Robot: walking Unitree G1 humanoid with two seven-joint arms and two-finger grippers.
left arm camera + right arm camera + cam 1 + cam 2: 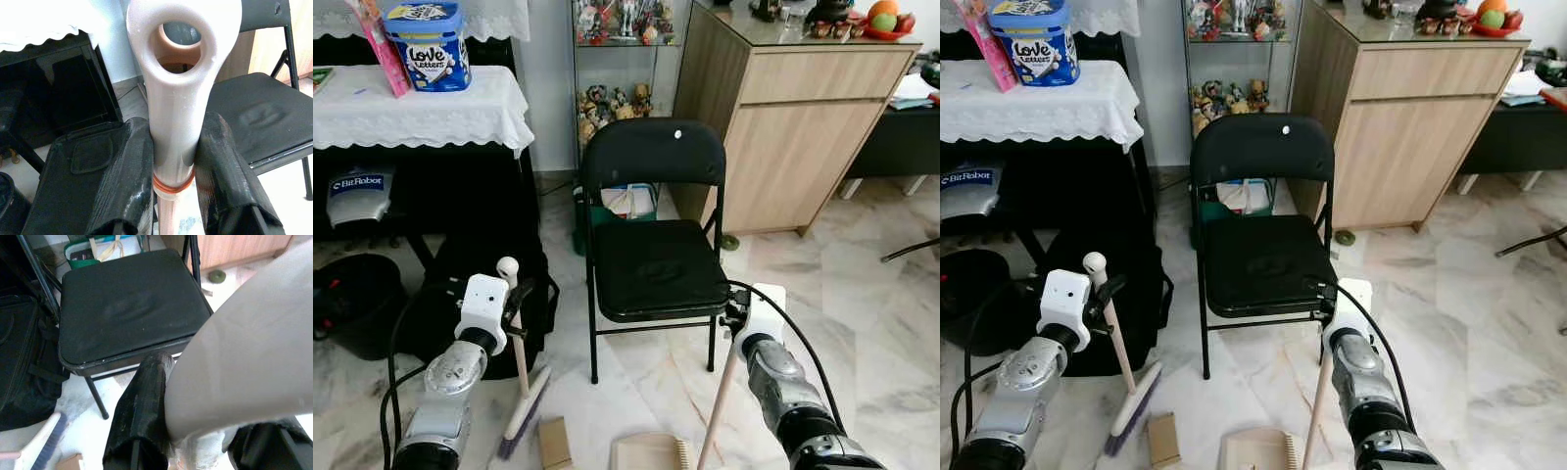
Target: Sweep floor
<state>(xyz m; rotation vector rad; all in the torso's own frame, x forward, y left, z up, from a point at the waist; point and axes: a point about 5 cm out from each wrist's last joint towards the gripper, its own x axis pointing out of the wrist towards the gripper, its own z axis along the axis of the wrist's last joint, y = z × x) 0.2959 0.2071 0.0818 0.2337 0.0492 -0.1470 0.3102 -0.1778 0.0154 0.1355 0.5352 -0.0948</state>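
With the left end effector (512,305) clenched on the broom (522,387) and the right end effector (736,315) grasping the dustpan (651,452) handle, drag the bristles toward 3 o'clock, pushing the cardboard scrap (554,443) into the pan.

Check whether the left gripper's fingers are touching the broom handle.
Touching. The left wrist view shows both black fingers pressed against the sides of the broom handle, no gap, left gripper clamped just below its hanging loop.

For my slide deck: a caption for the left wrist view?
Left gripper clamps the broom handle just below its hanging loop, black folding chair beyond.
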